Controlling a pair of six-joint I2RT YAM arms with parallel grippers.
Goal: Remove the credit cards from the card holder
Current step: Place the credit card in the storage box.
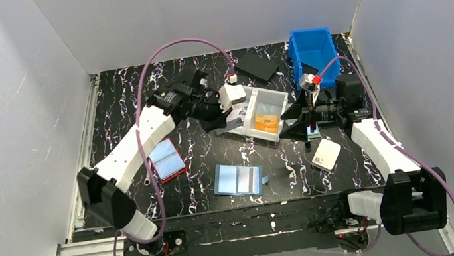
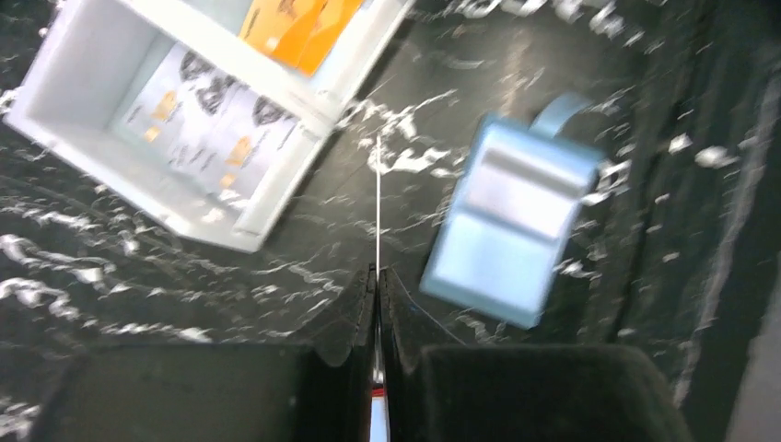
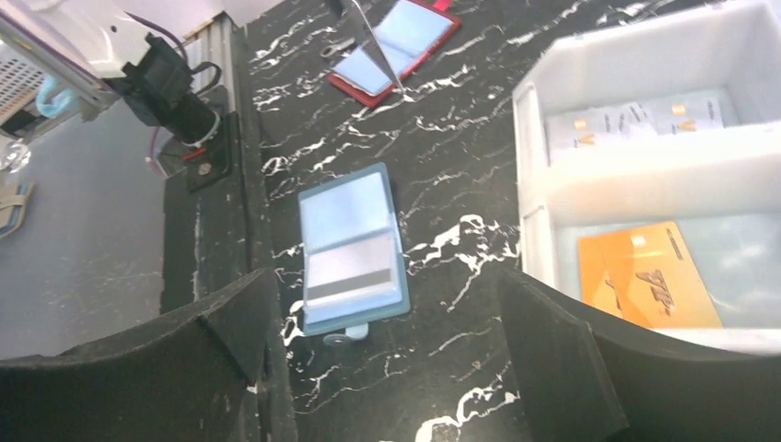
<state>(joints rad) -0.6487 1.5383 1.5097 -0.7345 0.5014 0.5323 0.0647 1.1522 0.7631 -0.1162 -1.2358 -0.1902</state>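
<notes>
The card holder (image 1: 240, 180) lies open and flat on the black marbled table, light blue, with a small tab. It shows in the left wrist view (image 2: 516, 221) and the right wrist view (image 3: 353, 249). One of its pockets holds a pale card with a dark stripe (image 3: 355, 276). My left gripper (image 2: 377, 272) is shut on a thin credit card (image 2: 378, 203), seen edge-on and sticking out past the fingertips. It hangs just left of the white tray (image 1: 281, 97). My right gripper (image 3: 385, 276) stands wide open above the table with nothing in it, the holder showing between its fingers.
The tray's left compartment holds grey printed cards (image 2: 207, 120), its right one an orange card (image 3: 645, 276). A red-edged holder (image 1: 167, 158) lies at the left. A white case (image 1: 326, 153) is at the right, and a blue bin (image 1: 315, 55) stands at the back right.
</notes>
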